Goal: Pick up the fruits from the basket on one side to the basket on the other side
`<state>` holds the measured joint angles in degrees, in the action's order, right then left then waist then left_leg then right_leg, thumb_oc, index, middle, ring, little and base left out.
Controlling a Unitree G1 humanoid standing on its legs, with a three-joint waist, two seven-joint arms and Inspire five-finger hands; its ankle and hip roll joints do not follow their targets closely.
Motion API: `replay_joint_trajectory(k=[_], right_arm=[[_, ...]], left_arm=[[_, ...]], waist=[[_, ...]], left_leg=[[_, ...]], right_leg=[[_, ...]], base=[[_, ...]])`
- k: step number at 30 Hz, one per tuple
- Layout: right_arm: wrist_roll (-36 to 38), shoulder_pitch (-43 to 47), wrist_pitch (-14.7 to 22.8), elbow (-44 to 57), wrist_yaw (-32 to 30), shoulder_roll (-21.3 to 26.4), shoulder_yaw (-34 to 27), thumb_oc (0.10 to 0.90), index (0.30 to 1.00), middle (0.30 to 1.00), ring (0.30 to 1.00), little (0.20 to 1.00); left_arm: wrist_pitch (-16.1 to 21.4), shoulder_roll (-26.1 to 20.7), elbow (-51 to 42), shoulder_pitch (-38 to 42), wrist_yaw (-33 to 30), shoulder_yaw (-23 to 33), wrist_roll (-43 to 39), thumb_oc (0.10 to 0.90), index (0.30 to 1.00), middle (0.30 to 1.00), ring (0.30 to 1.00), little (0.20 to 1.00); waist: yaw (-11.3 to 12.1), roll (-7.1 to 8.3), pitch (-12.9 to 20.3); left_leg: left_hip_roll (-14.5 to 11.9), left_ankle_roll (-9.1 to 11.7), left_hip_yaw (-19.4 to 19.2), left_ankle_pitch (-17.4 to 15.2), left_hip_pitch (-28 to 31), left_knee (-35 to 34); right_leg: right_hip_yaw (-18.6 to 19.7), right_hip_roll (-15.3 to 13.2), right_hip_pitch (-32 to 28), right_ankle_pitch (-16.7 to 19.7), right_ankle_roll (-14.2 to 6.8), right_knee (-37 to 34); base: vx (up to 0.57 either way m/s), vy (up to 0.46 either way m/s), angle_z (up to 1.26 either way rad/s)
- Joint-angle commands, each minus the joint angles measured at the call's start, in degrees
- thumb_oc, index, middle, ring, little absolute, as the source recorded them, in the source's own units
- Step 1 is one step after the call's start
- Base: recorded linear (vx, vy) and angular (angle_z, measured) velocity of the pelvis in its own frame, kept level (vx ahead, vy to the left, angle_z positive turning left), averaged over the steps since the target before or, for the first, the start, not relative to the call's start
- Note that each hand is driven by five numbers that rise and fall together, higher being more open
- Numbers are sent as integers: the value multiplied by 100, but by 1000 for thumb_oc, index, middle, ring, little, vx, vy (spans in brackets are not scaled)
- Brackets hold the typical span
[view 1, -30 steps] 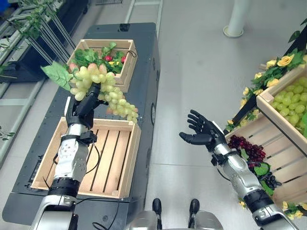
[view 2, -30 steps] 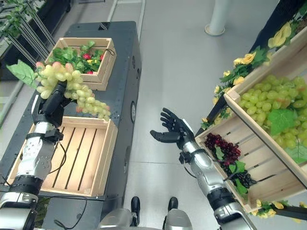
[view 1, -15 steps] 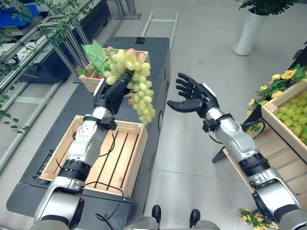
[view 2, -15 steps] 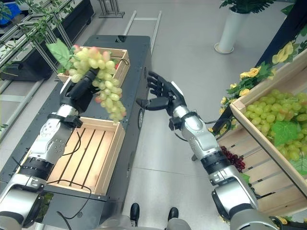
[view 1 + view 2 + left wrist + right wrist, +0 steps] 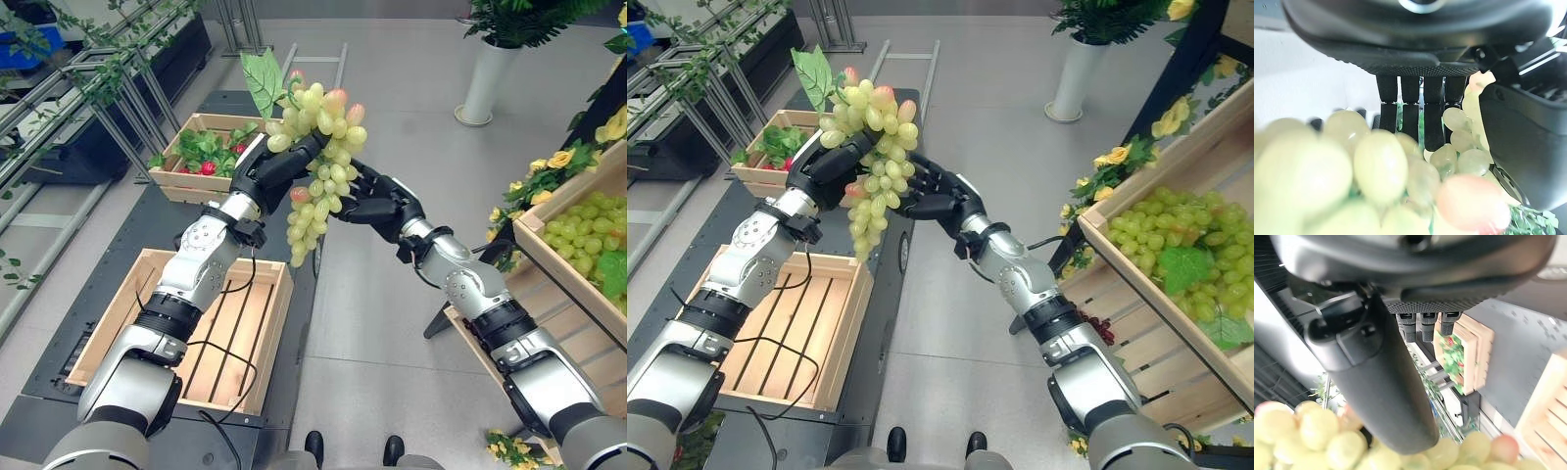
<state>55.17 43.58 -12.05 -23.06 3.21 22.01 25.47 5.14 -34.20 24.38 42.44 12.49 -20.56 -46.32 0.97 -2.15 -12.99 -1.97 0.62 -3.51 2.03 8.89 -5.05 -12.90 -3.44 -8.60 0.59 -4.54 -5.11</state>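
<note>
My left hand (image 5: 269, 171) is shut on a bunch of green grapes (image 5: 318, 127) with a green leaf and a few pink berries. It holds the bunch high above the floor, just past the right edge of the black cart. In the left wrist view its fingers (image 5: 1410, 112) curl round the grapes (image 5: 1376, 171). My right hand (image 5: 377, 208) is open and reaches in from the right, its fingers against the hanging bunch. The right wrist view shows the grapes (image 5: 1312, 440) beside its thumb (image 5: 1381, 382). An empty wooden crate (image 5: 269, 323) sits on the cart below.
A far crate (image 5: 167, 181) with leaves and red fruit stands on the black cart (image 5: 147, 225). At the right, a slanted shelf crate (image 5: 534, 220) holds green grapes among yellow flowers. A white planter (image 5: 485, 73) stands at the back. Metal racks with vines line the left.
The camera has tilted up. My left hand has carried the grapes up and rightward, off the cart's edge. My right hand has risen and moved left until it meets the bunch.
</note>
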Motion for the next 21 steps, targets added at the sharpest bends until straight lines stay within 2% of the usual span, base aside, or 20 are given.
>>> replay_joint_trajectory(k=[1, 5, 10, 16, 21], right_arm=[[698, 525, 48, -233, 645, -331, 105, 800, 900, 900, 900, 900], [976, 461, -137, -177, 901, -334, 151, 800, 900, 900, 900, 900], [1271, 420, -94, -101, 1109, -403, 184, 800, 900, 900, 900, 900], [1220, 351, 51, 34, 1204, -370, 173, 800, 900, 900, 900, 900], [795, 200, 236, 67, 1055, -156, 113, 800, 900, 900, 900, 900]], left_arm=[[593, 155, 720, 1161, 17, -144, 0, 400, 300, 300, 300, 300], [624, 141, 725, 1236, -120, -232, 160, 400, 300, 300, 300, 300], [677, 108, 960, 1369, -165, -333, 307, 400, 300, 300, 300, 300], [643, -56, 1307, 1414, -71, -387, 437, 400, 300, 300, 300, 300], [603, -355, 1555, 1360, 127, -316, 367, 400, 300, 300, 300, 300]], waist=[[68, 120, 1147], [44, 144, 1166], [6, 150, 1185], [-30, 136, 1194], [-75, 123, 1199]], left_leg=[[374, 29, -1, -394, -138, 27], [359, 31, -32, -399, -128, 18], [351, 31, -64, -401, -123, 15], [343, 24, -101, -409, -115, 6], [328, 26, -154, -413, -106, 5]], right_leg=[[12, 94, -22, -230, 294, 11], [30, 109, -22, -241, 295, 11], [56, 125, -17, -249, 292, 11], [84, 130, -2, -252, 273, 11], [118, 129, 12, -241, 258, 11]], base=[[0, 0, 0], [5, -20, -3], [-3, -24, -6], [-6, -19, -5], [4, -8, -3]])
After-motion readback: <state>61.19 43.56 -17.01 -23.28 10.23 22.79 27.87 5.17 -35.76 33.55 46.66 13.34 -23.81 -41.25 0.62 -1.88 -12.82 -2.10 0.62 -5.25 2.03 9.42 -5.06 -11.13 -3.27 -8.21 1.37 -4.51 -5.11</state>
